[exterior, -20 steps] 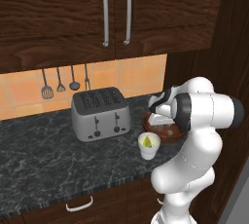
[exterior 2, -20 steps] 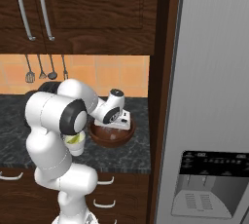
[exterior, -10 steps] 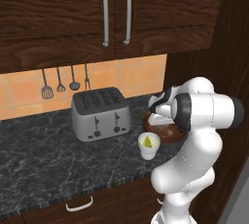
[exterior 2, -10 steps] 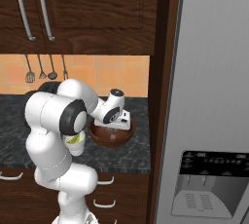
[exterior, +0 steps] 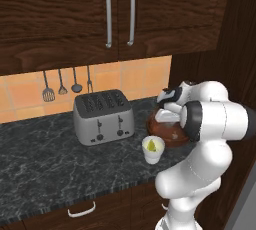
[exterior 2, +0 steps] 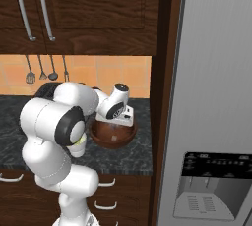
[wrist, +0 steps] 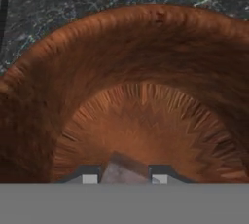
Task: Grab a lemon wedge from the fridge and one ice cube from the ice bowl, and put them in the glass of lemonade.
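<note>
My gripper [wrist: 124, 179] reaches down inside the reddish-brown wooden ice bowl [wrist: 146, 67], its fingertips [wrist: 90, 178] closed on a pale grey ice cube [wrist: 124, 168] being lifted off the bowl's bottom. The ice bowl [exterior: 167, 130] [exterior 2: 113, 135] sits on the dark counter by the right wall, with my white hand [exterior: 169, 105] [exterior 2: 118, 109] dipping into it from above. Just left of the bowl stands the glass of lemonade [exterior: 153, 150], and a yellow lemon wedge [exterior: 150, 145] shows in it. The grey steel fridge [exterior 2: 216, 82] fills the right side, its doors closed.
A steel toaster [exterior: 103, 116] stands left of the glass on the dark marble counter [exterior: 45, 159]. Utensils [exterior: 62, 81] hang on the orange tile wall under dark wood cabinets [exterior: 115, 9]. A dark wood panel [exterior 2: 161, 97] separates counter and fridge.
</note>
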